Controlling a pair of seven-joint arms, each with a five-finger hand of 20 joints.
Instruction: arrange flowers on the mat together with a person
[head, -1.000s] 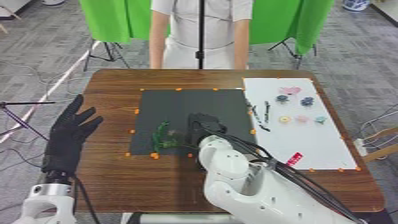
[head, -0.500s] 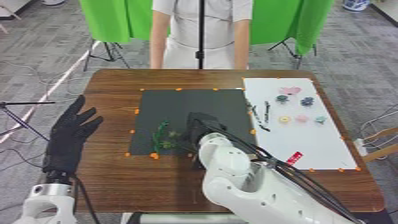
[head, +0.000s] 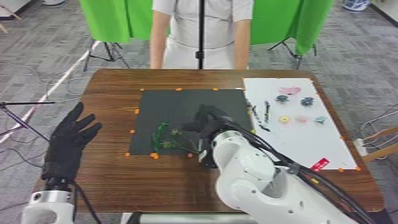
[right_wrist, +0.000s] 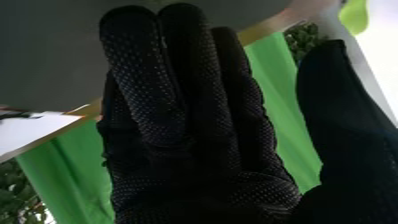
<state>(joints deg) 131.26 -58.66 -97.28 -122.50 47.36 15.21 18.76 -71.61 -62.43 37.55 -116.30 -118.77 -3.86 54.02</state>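
My right hand (head: 206, 121) is over the middle of the dark mat (head: 178, 102) in the head view, beside green stems with leaves (head: 163, 136) on the mat's left part. In the right wrist view this hand (right_wrist: 191, 130) has straight fingers, the thumb apart, and holds nothing visible. My left hand (head: 69, 142) is open at the table's left edge. On the white sheet (head: 302, 142) lie a large pink flower (head: 290, 90), two dark blue ones (head: 282, 98), a yellow one (head: 284, 119), a small pink one (head: 302, 119), a teal one (head: 321, 120) and dark twigs (head: 266, 112).
Orange bits of tape (head: 155, 155) mark the edges of mat and sheet. A red tag (head: 320, 164) is at the sheet's near part, beside my right arm. Across the brown table (head: 115, 175) a thin black pole (head: 201, 35) stands in front of green cloth.
My right hand has turned and drawn slightly up from the stems, its forearm swinging right. The red tag shows farther right. My left hand has sunk a little.
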